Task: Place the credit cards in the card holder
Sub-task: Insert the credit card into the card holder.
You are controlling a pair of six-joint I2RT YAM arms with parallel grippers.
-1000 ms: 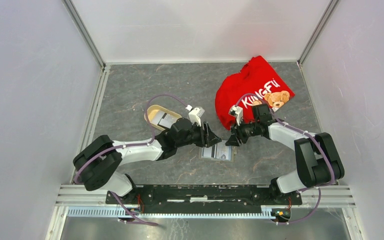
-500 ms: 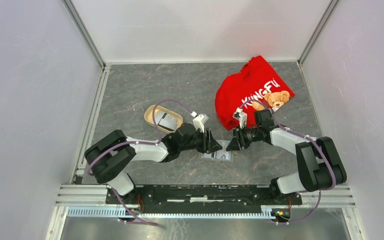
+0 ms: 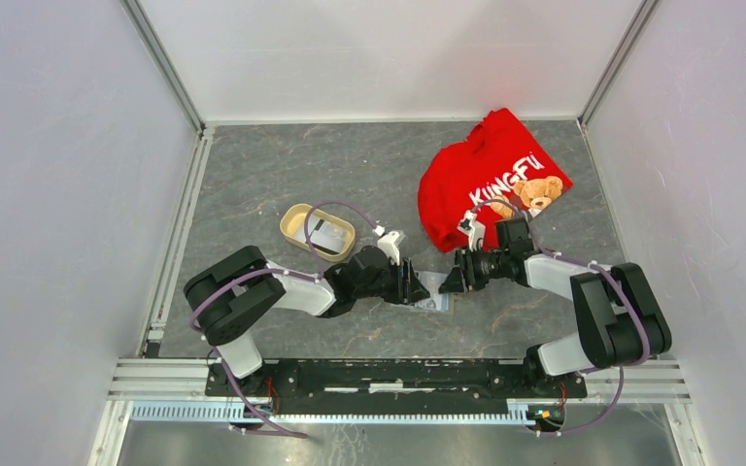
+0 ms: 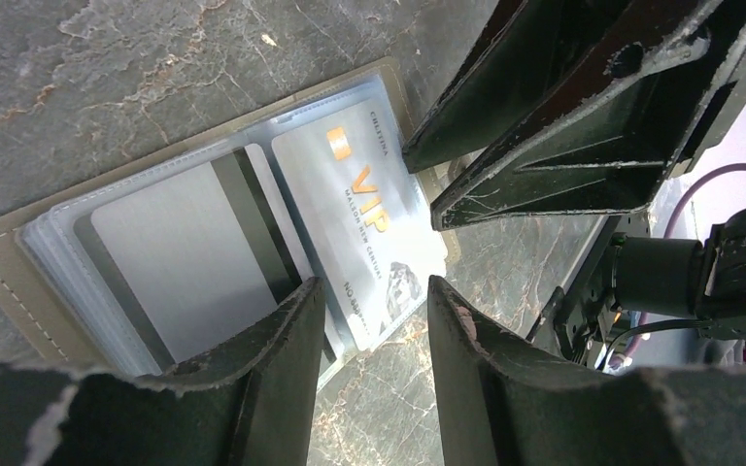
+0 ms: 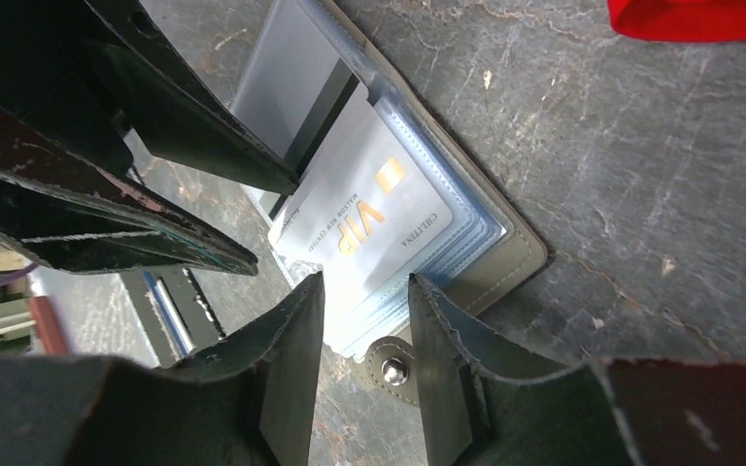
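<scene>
Both arms low over the open card holder [image 3: 434,297], mid-counter [image 3: 282,165].
We see left gripper [image 4: 369,291] fingers partly apart, gripping nothing, above the VIP card [image 4: 374,194] lying flat on the holder; right gripper [image 5: 364,286] fingers likewise apart, empty.

VIP card [image 4: 364,218] on open card holder [image 4: 0,272]

From above, the left end effector [image 3: 410,283] and right end effector [image 3: 450,280] hide most of the card holder [image 3: 434,302]; what lies in the tray [image 3: 286,225], at its 10 o'clock, is indistinct.

Wrist cams close, sharing card holder [image 4: 170,243]
</scene>
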